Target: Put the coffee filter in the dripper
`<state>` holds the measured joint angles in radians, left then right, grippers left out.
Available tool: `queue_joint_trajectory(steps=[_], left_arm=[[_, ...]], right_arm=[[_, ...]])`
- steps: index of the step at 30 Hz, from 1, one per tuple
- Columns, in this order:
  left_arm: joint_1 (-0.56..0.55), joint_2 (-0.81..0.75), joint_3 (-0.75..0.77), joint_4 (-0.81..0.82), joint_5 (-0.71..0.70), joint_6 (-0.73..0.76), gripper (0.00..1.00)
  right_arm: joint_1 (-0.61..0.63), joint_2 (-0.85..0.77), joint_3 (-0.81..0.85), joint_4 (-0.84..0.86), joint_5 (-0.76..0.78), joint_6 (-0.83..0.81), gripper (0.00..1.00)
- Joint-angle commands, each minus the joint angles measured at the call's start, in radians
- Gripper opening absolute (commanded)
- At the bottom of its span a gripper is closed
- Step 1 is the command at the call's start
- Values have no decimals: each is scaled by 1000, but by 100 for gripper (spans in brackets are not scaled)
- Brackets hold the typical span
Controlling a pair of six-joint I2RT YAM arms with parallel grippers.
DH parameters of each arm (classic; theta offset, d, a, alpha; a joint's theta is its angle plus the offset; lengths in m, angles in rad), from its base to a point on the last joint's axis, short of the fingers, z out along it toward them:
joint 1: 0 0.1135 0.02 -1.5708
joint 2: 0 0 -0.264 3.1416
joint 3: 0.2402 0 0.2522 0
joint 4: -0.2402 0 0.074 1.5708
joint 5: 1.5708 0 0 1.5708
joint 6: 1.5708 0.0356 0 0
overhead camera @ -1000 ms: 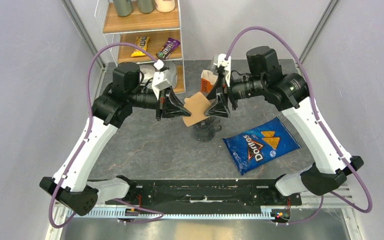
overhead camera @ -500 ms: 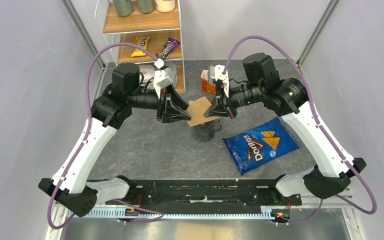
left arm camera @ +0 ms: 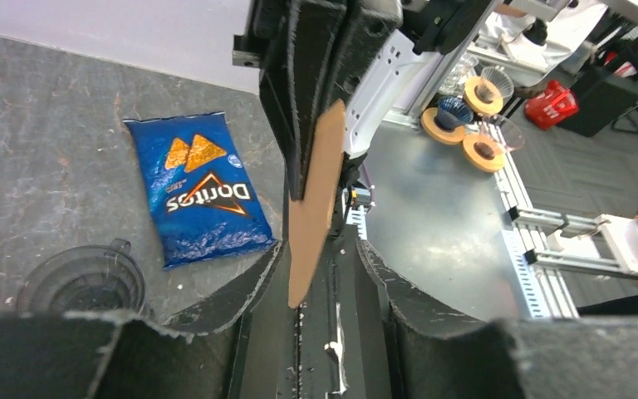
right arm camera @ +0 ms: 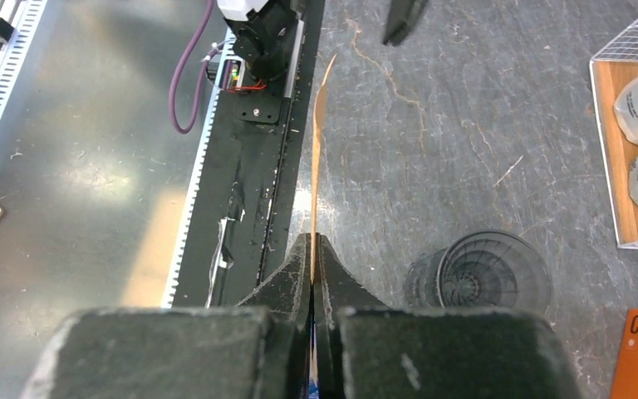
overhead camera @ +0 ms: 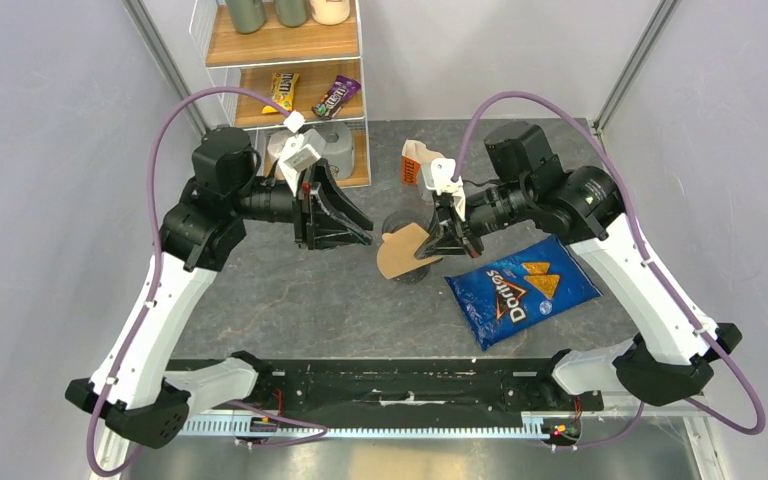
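- While the right gripper point(right arm camera: 311, 243) has its two black fingers pressed tight on the thin tan-brown paper coffee filter point(overhead camera: 398, 254), the filter is held flat in the air, edge-on to the right wrist camera.
- The dark smoky translucent plastic cone dripper point(right arm camera: 490, 270) stands upright on the grey stone-pattern table point(overhead camera: 290, 290), its ribbed inside in view.
- Filter is not in the dripper. In both wrist views it sits off to one side of it; from above it overlaps the dripper's near rim.
- Left gripper point(overhead camera: 368, 232): fingers apart, gripping nothing, clear of the filter and pointing toward it from the left.
- Blue Doritos chip bag point(overhead camera: 522, 290) lies flat right of the dripper, not touching it.
- Orange-and-white cardboard packet point(overhead camera: 415, 166) stands behind the dripper.
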<state>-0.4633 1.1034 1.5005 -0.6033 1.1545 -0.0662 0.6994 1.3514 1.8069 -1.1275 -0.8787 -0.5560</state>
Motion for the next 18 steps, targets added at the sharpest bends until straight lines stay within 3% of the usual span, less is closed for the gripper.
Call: queue_joint_trajectory(steps=[1, 18], left_arm=[[-14, 7, -3, 135, 2, -156, 41], [-50, 2, -74, 181, 74, -219, 40]], right_arm=[[29, -7, 2, -16, -1, -19, 0], [50, -8, 1, -11, 21, -1, 0]])
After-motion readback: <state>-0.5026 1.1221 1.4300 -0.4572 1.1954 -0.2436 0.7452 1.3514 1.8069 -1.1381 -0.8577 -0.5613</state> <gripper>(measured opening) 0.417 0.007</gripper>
